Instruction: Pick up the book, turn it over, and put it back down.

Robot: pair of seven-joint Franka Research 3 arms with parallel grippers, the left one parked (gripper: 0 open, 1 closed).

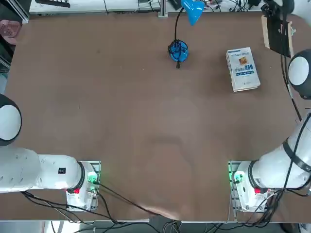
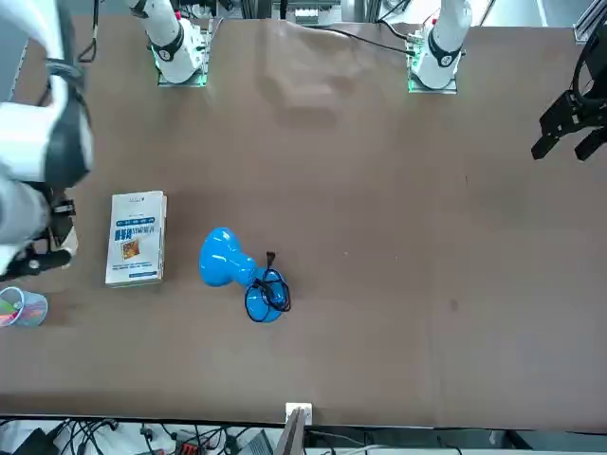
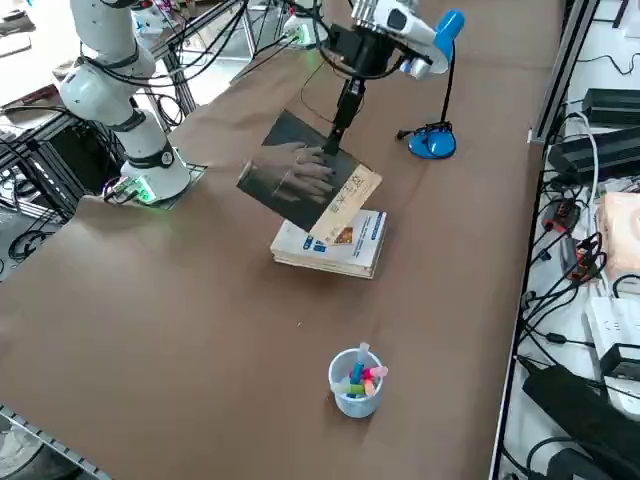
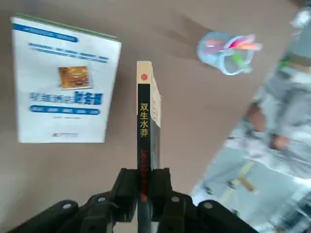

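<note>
My right gripper point(image 4: 145, 178) is shut on the book point(image 4: 145, 121), pinching one edge so that its black spine with printed characters faces the wrist camera. In the right side view the book point(image 3: 300, 180) hangs tilted above the table under the gripper point(image 3: 333, 143), its grey cover with the pale hand picture facing out. From overhead the book point(image 1: 278, 36) shows at the far right edge of the table. Directly below it a second, white book with blue print point(image 3: 335, 245) point(image 1: 243, 69) lies flat on the table.
A blue desk lamp point(image 1: 179, 51) point(image 3: 432, 140) stands at the far middle of the table. A clear cup of coloured pens point(image 3: 355, 380) point(image 2: 21, 308) sits near the table's right edge, close to the white book point(image 2: 136, 237).
</note>
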